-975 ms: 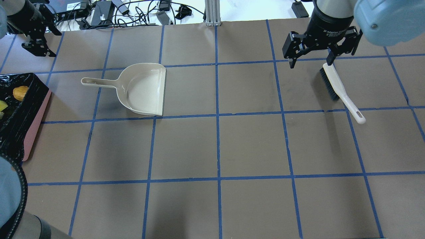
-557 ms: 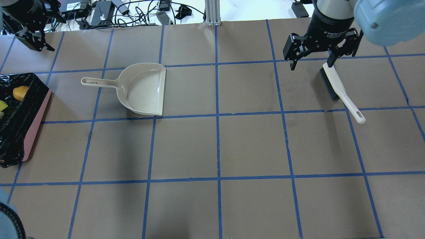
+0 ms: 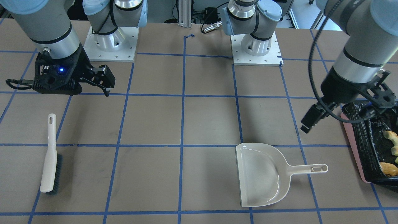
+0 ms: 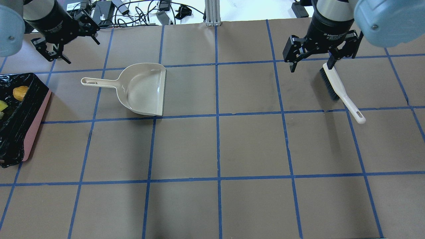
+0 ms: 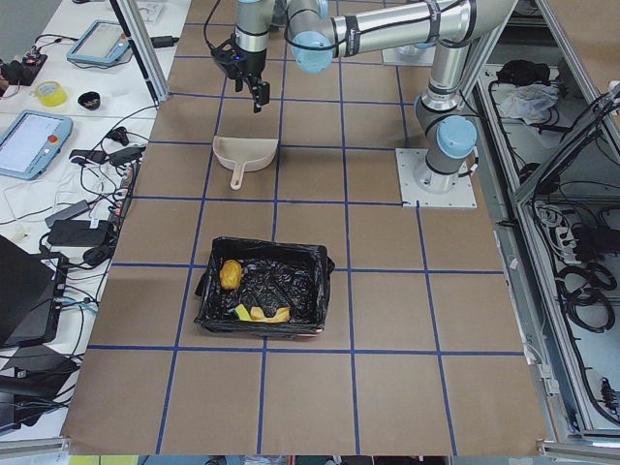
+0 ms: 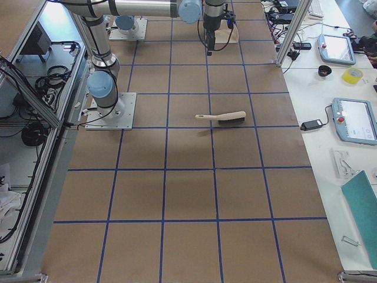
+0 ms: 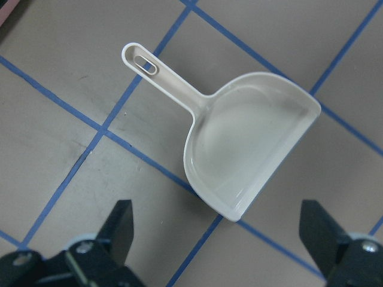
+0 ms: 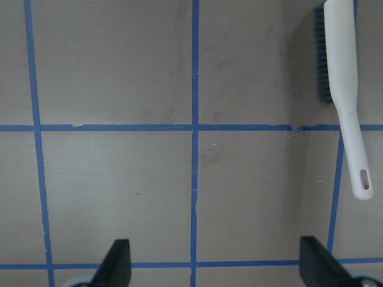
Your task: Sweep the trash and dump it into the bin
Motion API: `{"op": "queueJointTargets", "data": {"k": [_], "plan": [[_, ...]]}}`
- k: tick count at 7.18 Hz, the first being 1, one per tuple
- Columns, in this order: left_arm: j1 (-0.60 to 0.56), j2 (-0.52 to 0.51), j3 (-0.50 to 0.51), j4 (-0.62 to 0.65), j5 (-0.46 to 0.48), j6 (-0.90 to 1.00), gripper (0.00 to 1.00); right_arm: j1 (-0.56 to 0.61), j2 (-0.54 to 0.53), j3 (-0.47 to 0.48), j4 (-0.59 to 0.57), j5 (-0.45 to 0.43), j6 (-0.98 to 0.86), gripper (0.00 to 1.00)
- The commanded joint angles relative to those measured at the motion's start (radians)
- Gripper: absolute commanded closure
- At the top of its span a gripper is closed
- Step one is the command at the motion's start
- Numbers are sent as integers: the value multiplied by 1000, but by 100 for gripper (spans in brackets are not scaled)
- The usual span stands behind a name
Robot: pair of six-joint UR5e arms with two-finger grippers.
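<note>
While both arms hang over it, the brown table [image 4: 252, 146] with the blue tape grid carries everything. At the robot's left end sits the pink bin [image 4: 36, 124] with its black bag liner, and all the trash is inside it. Next to it the beige dustpan [image 4: 142, 89] lies flat, handle pointing toward the bin. Well apart, on the right side, lies the white brush [image 4: 335, 88]. Above the table by the dustpan, the left gripper [image 7: 215, 206] has its claw spread wide. By the brush's handle end, the right gripper [image 4: 311, 67] is spread too, not touching it, I think. Down in the bin: golden-brown roll [image 5: 230, 274], pale croissant piece [image 3: 391, 135], yellow wedge [image 4: 2, 105].
</note>
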Motion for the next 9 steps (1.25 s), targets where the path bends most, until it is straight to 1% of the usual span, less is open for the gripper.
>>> {"op": "queueJointTargets", "data": {"k": [1, 2, 4, 7, 9], "plan": [[-68, 83, -5, -213, 3, 291, 0, 0, 0, 2, 2, 0, 1, 0], [-105, 103, -9, -219, 6, 359, 0, -2, 0, 2, 2, -1, 1, 0], [-129, 126, -9, -217, 4, 402, 0, 0, 0, 2, 0, -1, 1, 0], [-130, 94, -12, -204, 6, 420, 0, -2, 0, 2, -3, 4, 1, 0], [-128, 91, -12, -202, 4, 409, 0, 0, 0, -3, -14, 49, 8, 0]]}}
